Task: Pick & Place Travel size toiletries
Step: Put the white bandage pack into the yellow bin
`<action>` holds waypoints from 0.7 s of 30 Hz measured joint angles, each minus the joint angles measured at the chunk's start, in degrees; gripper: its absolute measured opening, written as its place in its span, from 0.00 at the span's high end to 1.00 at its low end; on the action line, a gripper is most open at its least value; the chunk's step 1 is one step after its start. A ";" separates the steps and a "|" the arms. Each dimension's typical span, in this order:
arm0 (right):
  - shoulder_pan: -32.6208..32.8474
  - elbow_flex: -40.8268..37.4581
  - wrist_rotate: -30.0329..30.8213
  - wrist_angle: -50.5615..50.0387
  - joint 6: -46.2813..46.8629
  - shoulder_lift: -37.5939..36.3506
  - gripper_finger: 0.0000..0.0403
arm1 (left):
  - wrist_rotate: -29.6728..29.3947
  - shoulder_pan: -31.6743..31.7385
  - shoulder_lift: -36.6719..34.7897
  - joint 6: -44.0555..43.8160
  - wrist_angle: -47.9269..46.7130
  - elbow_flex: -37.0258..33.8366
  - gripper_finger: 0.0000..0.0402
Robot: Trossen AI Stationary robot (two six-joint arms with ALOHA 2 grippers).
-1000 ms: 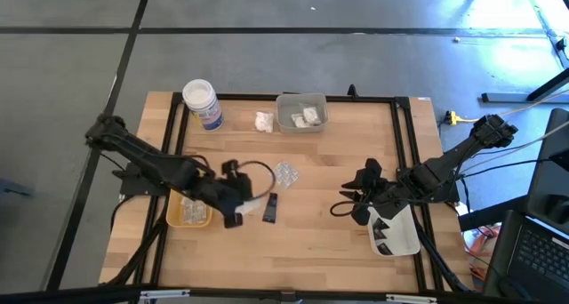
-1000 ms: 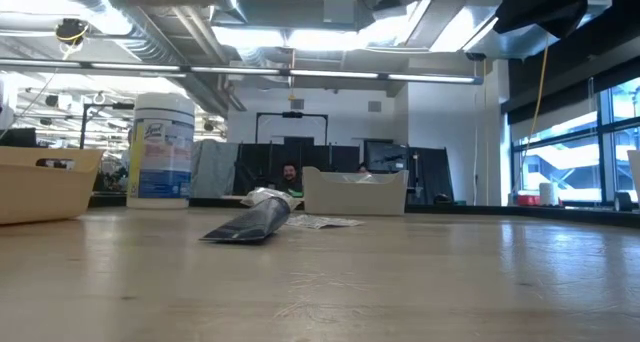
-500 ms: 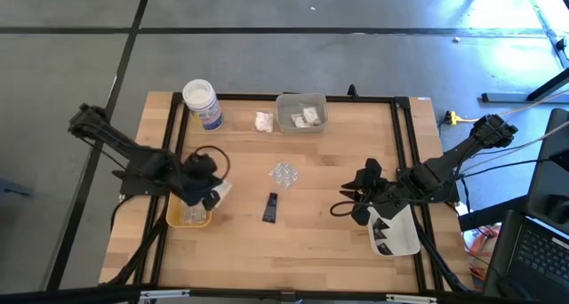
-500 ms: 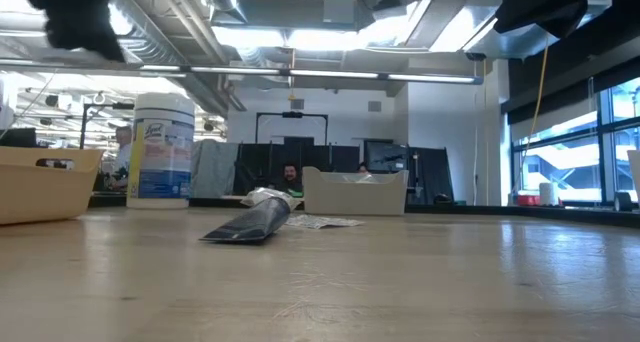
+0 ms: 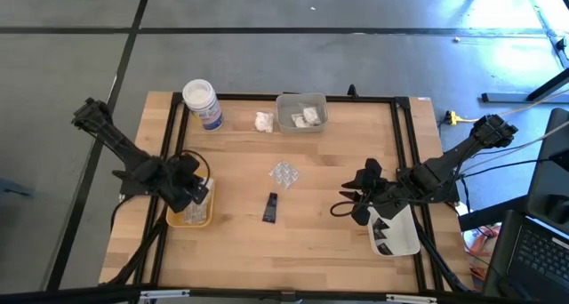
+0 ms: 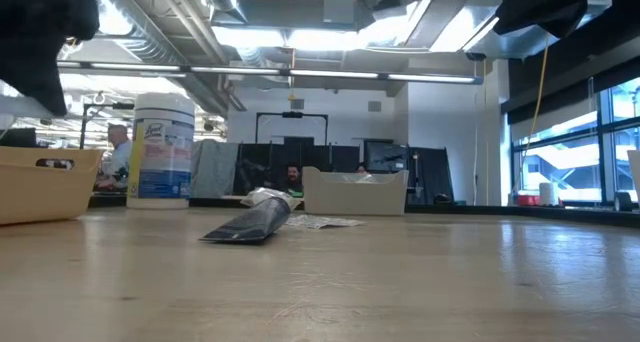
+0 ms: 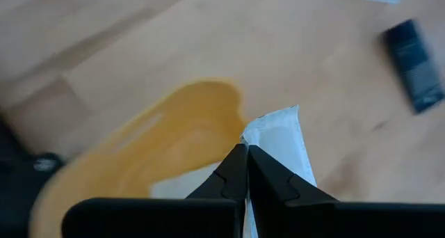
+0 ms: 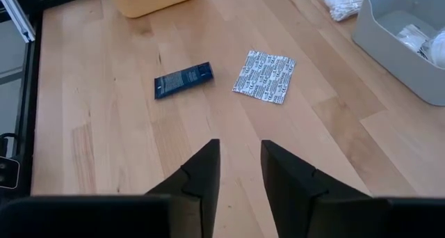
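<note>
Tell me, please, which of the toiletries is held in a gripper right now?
The flat white sachet, pinched by the left gripper above the yellow tray; the dark tube and blister pack lie loose on the table.

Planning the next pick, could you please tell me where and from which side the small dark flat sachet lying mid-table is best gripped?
The small dark flat sachet lies flat, alone on bare wood. Probably best to come straight down and pinch across its narrow width at mid-length, since the long edges are parallel and clear. The open right gripper is nearer.
</note>
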 joint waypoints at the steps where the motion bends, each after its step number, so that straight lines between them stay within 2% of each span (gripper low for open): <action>1: 0.00 0.00 0.00 -0.02 0.01 0.00 0.73 | 0.09 -0.43 -0.01 -0.88 0.34 0.01 0.99; 11: 0.00 0.00 -0.15 -0.02 0.02 0.00 0.77 | 2.32 -3.82 3.92 -7.61 0.07 -0.57 0.99; 17: 0.00 0.00 -0.22 0.00 0.02 0.00 0.79 | 6.02 -4.04 9.37 -7.76 0.32 -0.57 0.99; 21: 0.00 0.00 -0.22 0.00 0.02 0.00 0.80 | 6.35 -4.04 11.71 -7.43 0.32 -0.57 0.99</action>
